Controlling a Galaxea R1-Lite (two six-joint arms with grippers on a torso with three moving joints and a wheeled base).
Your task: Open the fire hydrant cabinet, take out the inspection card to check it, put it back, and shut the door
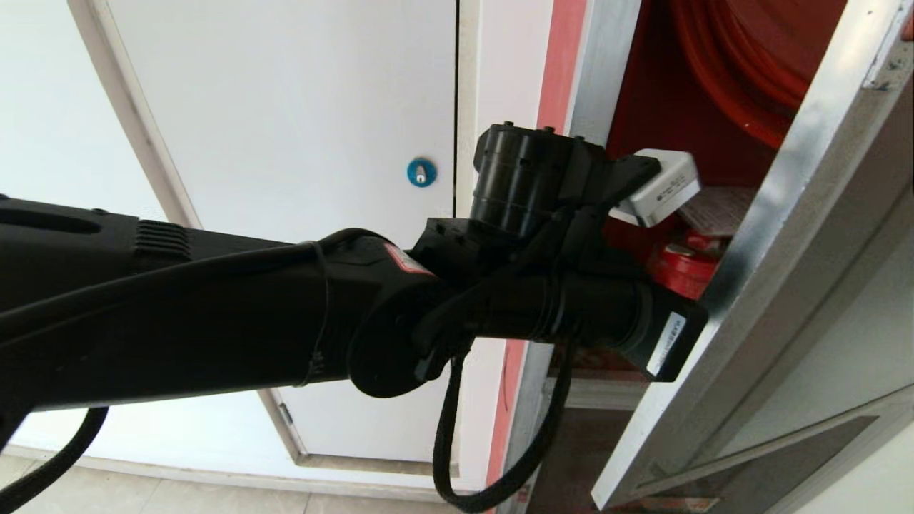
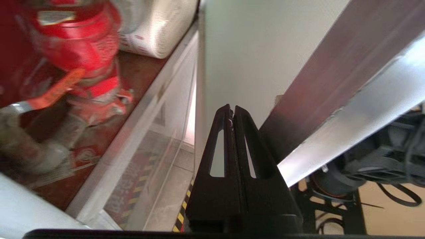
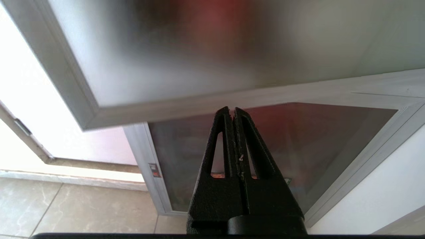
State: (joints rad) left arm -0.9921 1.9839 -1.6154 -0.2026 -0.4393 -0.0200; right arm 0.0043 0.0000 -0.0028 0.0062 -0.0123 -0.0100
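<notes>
The fire hydrant cabinet (image 1: 643, 107) stands open, its red interior showing. Its door (image 1: 771, 250), with a silver frame, swings out at the right. My left arm reaches into the gap between cabinet and door. My left gripper (image 2: 231, 108) is shut and empty, beside the door's frame (image 2: 348, 109) and pointing at the door's pale inner panel. A whitish printed sheet, the inspection card (image 1: 717, 210), lies inside above a red valve (image 1: 682, 268). My right gripper (image 3: 232, 109) is shut and empty, low beneath the door's bottom edge (image 3: 199, 103).
A white panel with a blue round lock (image 1: 421, 172) is left of the cabinet. A smaller glass door (image 3: 298, 149) sits below the open one. Inside are the red valve (image 2: 79, 49) and a white hose roll (image 2: 159, 26). Tiled floor (image 3: 66, 212) lies below.
</notes>
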